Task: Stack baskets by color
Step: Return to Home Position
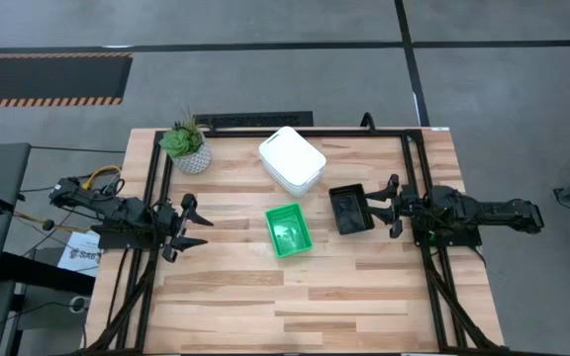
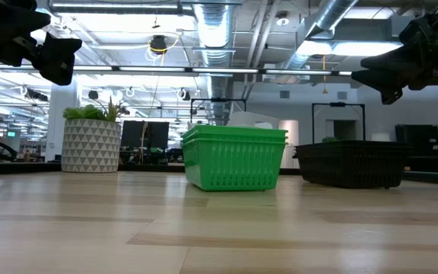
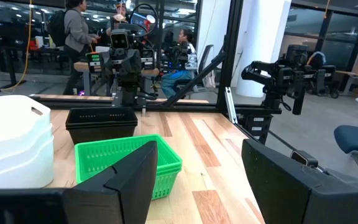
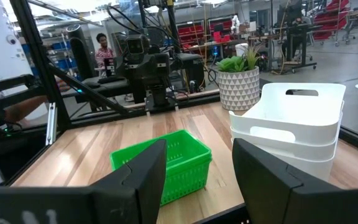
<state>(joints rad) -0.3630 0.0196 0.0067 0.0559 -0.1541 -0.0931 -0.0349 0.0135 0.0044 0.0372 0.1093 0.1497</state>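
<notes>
Three stacks of baskets rest by their bottoms on the wooden table. The white stack (image 1: 292, 159) sits toward the far edge, the green stack (image 1: 288, 230) in the middle, the black stack (image 1: 349, 210) right of it. My left gripper (image 1: 192, 226) hovers open at the table's left side, pointing level toward the green baskets (image 3: 126, 163). My right gripper (image 1: 388, 206) hovers open at the right side, just right of the black stack, pointing level across the table; its wrist view shows the green baskets (image 4: 166, 163) and white baskets (image 4: 294, 127).
A potted green plant (image 1: 187, 146) in a white patterned pot stands at the table's far left corner. Black frame rails (image 1: 409, 178) run along the table's left, right and far sides. Bare wood lies along the near half (image 1: 295, 307). People stand in the room beyond.
</notes>
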